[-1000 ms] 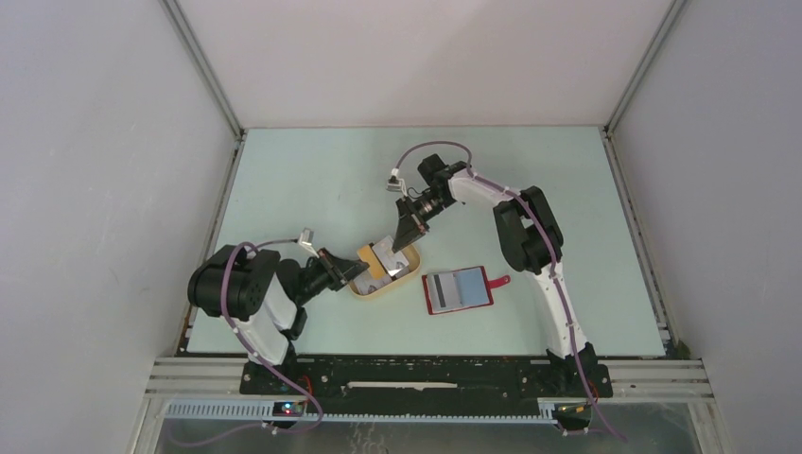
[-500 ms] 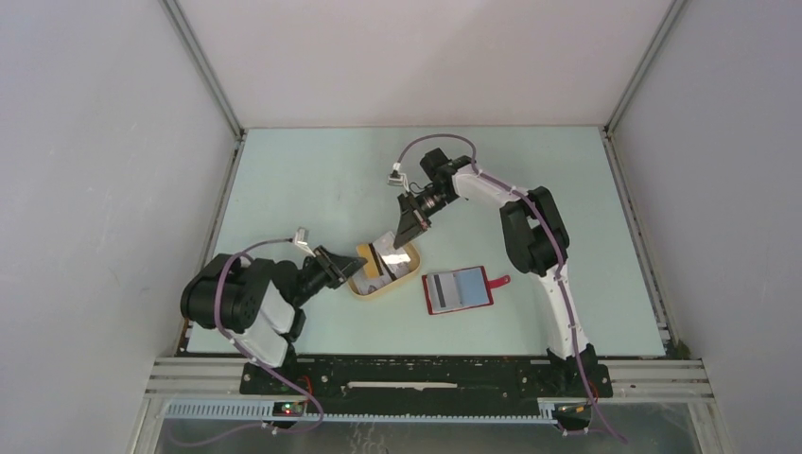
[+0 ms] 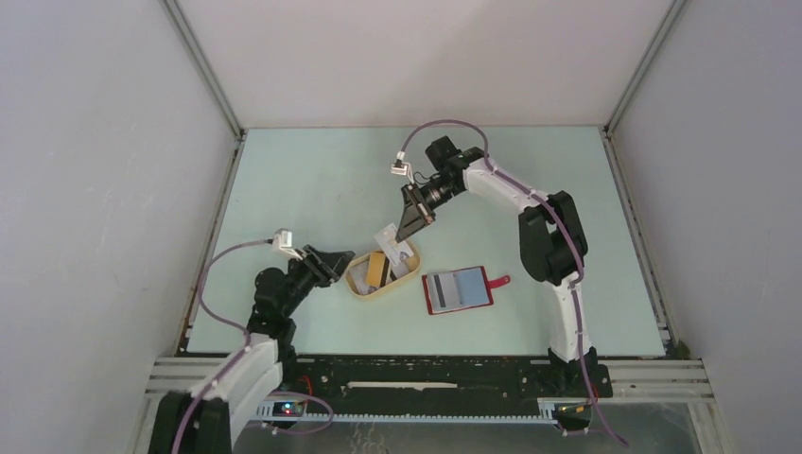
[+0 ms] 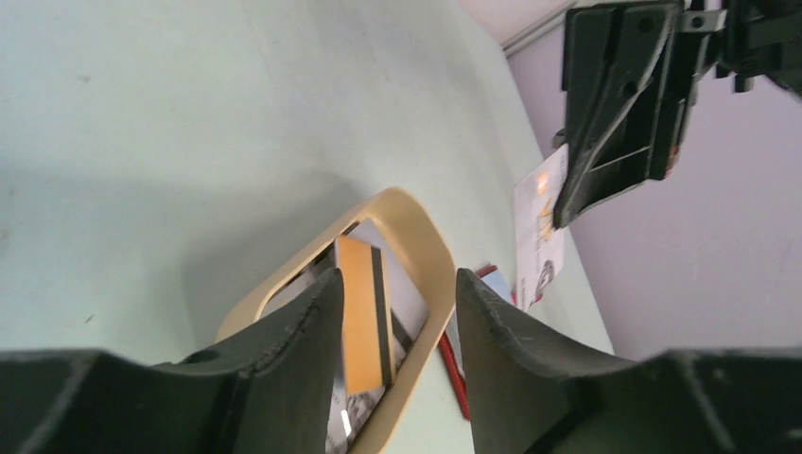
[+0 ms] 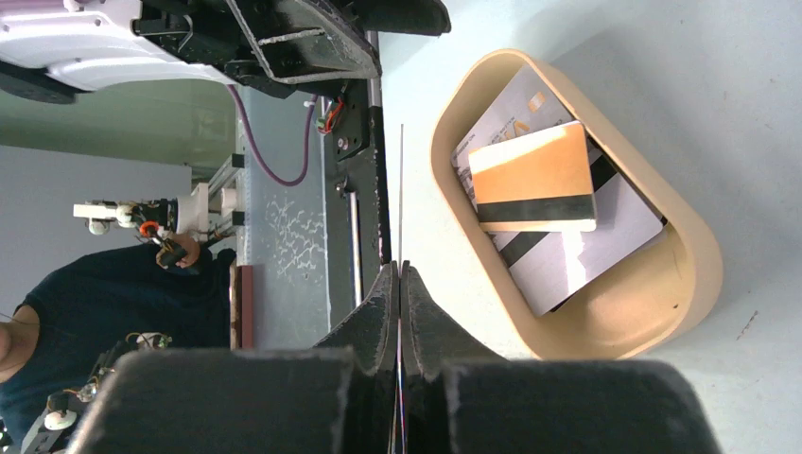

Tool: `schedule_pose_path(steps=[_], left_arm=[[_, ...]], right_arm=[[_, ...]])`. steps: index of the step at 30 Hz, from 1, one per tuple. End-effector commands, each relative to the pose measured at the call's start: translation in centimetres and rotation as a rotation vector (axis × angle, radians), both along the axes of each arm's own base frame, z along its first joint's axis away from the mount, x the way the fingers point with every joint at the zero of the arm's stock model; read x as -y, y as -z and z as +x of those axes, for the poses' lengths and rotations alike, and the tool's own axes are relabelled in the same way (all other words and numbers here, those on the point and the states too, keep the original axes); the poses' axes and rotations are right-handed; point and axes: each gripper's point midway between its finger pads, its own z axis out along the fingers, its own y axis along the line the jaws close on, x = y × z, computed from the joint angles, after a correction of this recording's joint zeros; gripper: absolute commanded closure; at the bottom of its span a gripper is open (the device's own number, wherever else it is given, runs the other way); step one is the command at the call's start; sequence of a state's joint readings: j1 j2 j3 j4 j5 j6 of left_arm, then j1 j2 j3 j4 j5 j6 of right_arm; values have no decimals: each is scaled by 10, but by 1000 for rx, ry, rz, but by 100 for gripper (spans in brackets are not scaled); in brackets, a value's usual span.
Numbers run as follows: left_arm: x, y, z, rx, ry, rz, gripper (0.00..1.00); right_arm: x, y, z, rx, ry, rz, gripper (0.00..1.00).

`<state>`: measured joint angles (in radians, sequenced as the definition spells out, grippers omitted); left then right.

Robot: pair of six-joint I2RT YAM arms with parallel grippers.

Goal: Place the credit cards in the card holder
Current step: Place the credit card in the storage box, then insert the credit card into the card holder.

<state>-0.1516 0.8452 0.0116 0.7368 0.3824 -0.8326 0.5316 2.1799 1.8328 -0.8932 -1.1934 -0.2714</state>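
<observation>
My right gripper (image 3: 412,223) (image 5: 400,270) is shut on one credit card (image 3: 392,237), which hangs above the back of the beige tray. That card is edge-on (image 5: 401,189) in the right wrist view and white-faced (image 4: 541,232) in the left wrist view. An orange-gold card (image 5: 534,177) (image 4: 360,312) lies on silvery cards (image 5: 605,241) inside the tray. The red card holder (image 3: 458,289) lies open on the table right of the tray, grey-blue pockets up. My left gripper (image 3: 333,261) (image 4: 399,284) is open just left of the tray, with nothing between its fingers.
The beige oval tray (image 3: 363,288) (image 5: 695,255) (image 4: 427,241) sits mid-table between the two grippers. The holder's red snap tab (image 3: 499,280) points right. Grey walls enclose the pale green table on three sides.
My left gripper has opened and drawn back slightly from the tray's left rim, its arm swinging towards the front. The right gripper has risen a little with the card.
</observation>
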Motion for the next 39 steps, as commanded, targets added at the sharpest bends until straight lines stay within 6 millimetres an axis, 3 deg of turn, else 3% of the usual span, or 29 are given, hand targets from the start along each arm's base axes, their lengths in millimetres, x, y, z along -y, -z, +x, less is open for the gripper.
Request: schedule_pose_path(steps=[1, 10, 18, 24, 30, 39], left_arm=[[-19, 31, -14, -122, -68, 143, 44], [-1, -34, -28, 92, 31, 34, 28], [30, -84, -46, 242, 197, -128, 26], [64, -119, -68, 376, 309, -171, 25], [81, -139, -71, 429, 319, -230, 26], [108, -156, -52, 389, 340, -299, 29]], right_arm=[[6, -32, -5, 92, 0, 46, 100], [19, -60, -28, 170, 9, 75, 100], [39, -71, -62, 226, 23, 132, 100], [53, -86, -74, 225, 35, 208, 100], [60, -89, -73, 177, 46, 245, 100], [59, -90, -77, 142, 24, 267, 100]])
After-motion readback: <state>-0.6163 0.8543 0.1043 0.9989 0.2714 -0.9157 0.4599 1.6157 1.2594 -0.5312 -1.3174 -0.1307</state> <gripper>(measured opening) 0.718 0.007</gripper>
